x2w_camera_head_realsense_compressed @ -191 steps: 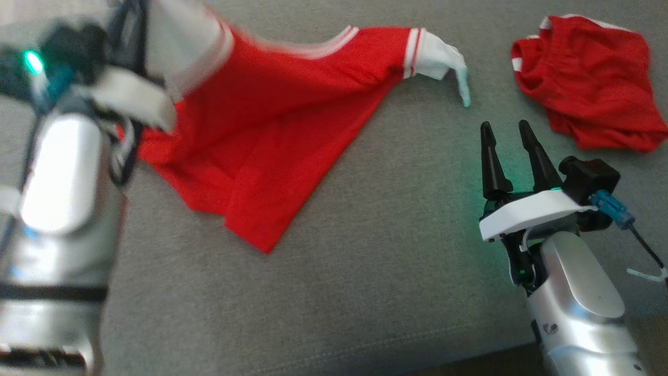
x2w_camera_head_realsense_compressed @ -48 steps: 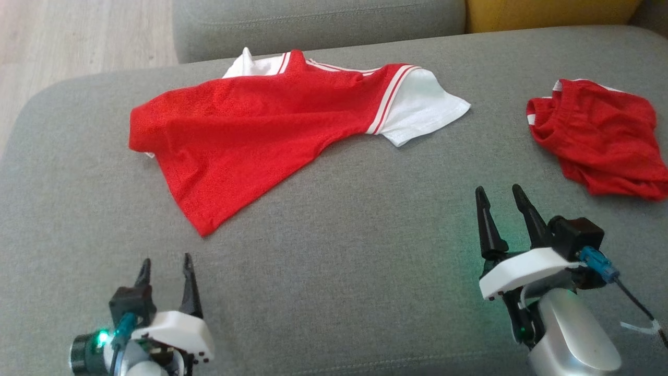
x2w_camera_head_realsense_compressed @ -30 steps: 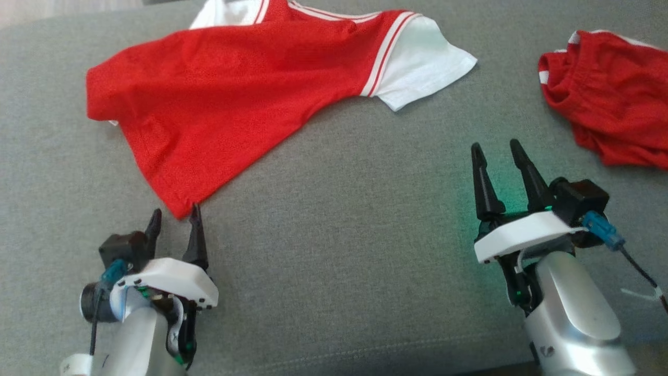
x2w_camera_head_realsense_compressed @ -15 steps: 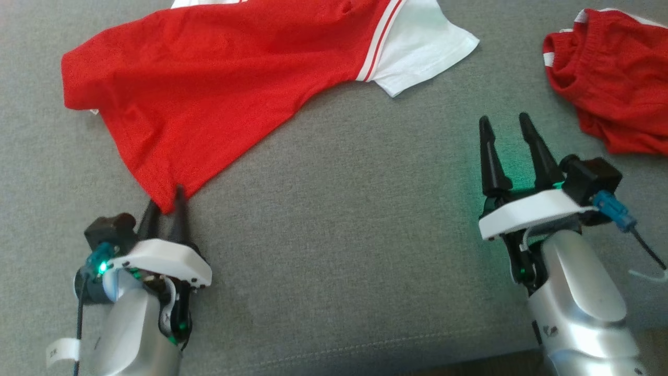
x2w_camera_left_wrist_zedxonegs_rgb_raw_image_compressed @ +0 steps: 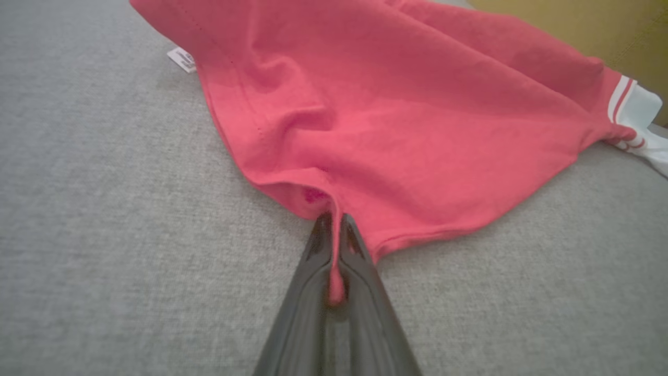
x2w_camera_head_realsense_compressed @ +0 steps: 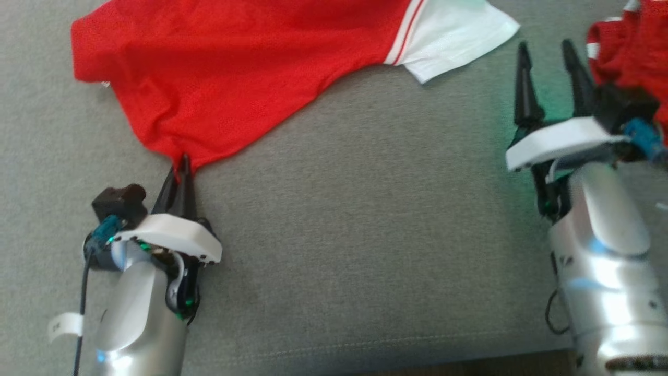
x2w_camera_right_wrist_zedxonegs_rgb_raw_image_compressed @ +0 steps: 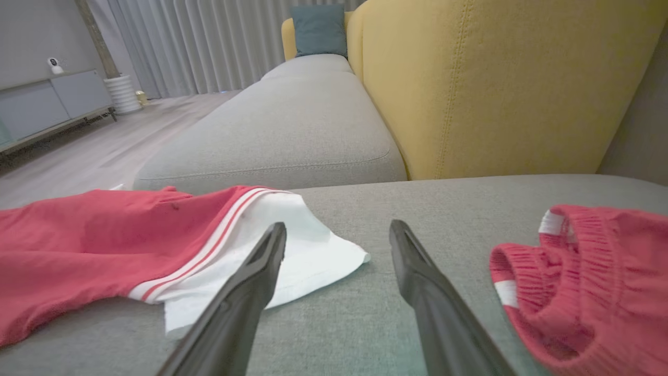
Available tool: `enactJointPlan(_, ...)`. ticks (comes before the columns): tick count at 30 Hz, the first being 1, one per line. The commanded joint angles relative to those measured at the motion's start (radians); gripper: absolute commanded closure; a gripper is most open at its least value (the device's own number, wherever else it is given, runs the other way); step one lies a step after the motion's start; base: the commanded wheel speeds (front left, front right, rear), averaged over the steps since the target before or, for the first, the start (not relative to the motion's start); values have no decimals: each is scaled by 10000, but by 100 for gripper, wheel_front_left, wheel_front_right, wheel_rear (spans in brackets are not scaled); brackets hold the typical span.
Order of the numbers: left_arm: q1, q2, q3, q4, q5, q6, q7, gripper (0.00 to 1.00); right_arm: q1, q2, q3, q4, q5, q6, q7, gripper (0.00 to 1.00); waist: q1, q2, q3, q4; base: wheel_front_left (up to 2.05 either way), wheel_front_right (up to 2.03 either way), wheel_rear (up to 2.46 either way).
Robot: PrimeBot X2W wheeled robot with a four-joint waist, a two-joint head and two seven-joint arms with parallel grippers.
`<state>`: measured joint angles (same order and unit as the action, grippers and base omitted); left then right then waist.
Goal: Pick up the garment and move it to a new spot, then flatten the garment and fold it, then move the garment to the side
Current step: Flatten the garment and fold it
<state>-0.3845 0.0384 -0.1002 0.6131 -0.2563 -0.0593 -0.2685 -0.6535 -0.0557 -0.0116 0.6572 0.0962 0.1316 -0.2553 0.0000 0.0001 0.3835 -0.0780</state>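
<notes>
The garment [x2w_camera_head_realsense_compressed: 235, 68] is a red shirt with white sleeves, spread crumpled on a grey sofa cushion [x2w_camera_head_realsense_compressed: 365, 235]. My left gripper [x2w_camera_head_realsense_compressed: 179, 169] is shut on the shirt's near bottom corner; the left wrist view shows the garment [x2w_camera_left_wrist_zedxonegs_rgb_raw_image_compressed: 396, 125] with a pinch of red cloth between the closed fingers of the left gripper [x2w_camera_left_wrist_zedxonegs_rgb_raw_image_compressed: 334, 230]. My right gripper [x2w_camera_head_realsense_compressed: 545, 52] stands open and empty, just right of the white sleeve [x2w_camera_head_realsense_compressed: 454, 36]. In the right wrist view the right gripper [x2w_camera_right_wrist_zedxonegs_rgb_raw_image_compressed: 336, 235] points past the sleeve [x2w_camera_right_wrist_zedxonegs_rgb_raw_image_compressed: 292, 250] lying to its left.
A second red piece, bunched shorts [x2w_camera_head_realsense_compressed: 631, 47], lies at the far right beside my right wrist, seen too as shorts [x2w_camera_right_wrist_zedxonegs_rgb_raw_image_compressed: 584, 282]. A yellow sofa back [x2w_camera_right_wrist_zedxonegs_rgb_raw_image_compressed: 496, 83] rises behind. The cushion's front edge [x2w_camera_head_realsense_compressed: 365, 350] runs along the bottom.
My left gripper reached the shirt's bottom corner and closed on it. The head camera tipped down, so the whole picture shifted; the right gripper stayed open.
</notes>
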Motion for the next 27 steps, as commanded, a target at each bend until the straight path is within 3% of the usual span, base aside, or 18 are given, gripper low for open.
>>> enactJointPlan(1,78,118,65,234,27,-25,68,100,-513,55,-141,120,-283,-9,-65,0,0,-1,196,249,0,0,0)
enactJointPlan(11,-242,118,-852,-8,-273,-61,68,100,-2300,-17,-2271,2780,-2405,-9,-65,0,0,-1,908,1027,0,0,0)
enactJointPlan(19,-413,118,-1174,-196,-346,-78,68,100,-2786,-82,-3752,3488,-3927,-9,-64,2,0,-1,1241,1283,0,0,0)
enactJointPlan(20,-425,118,-1197,-218,-339,-85,68,100,-2815,-76,-3893,3595,-4106,-9,-64,16,0,-1,1265,1297,0,0,0)
enactJointPlan(22,-466,118,-1217,-248,-312,-94,68,100,-2909,-60,-4108,3787,-4394,-9,-64,87,0,-1,1306,1315,0,0,0)
enactJointPlan(23,-494,118,-1218,-276,-276,-98,68,100,-2966,-49,-4182,3895,-4500,-9,-64,100,0,-1,1325,1316,0,0,0)
enactJointPlan(27,-567,118,-1183,-345,-94,-118,68,100,-3137,3,-4358,3991,-4582,-9,-64,100,0,-1,1312,1259,0,0,0)
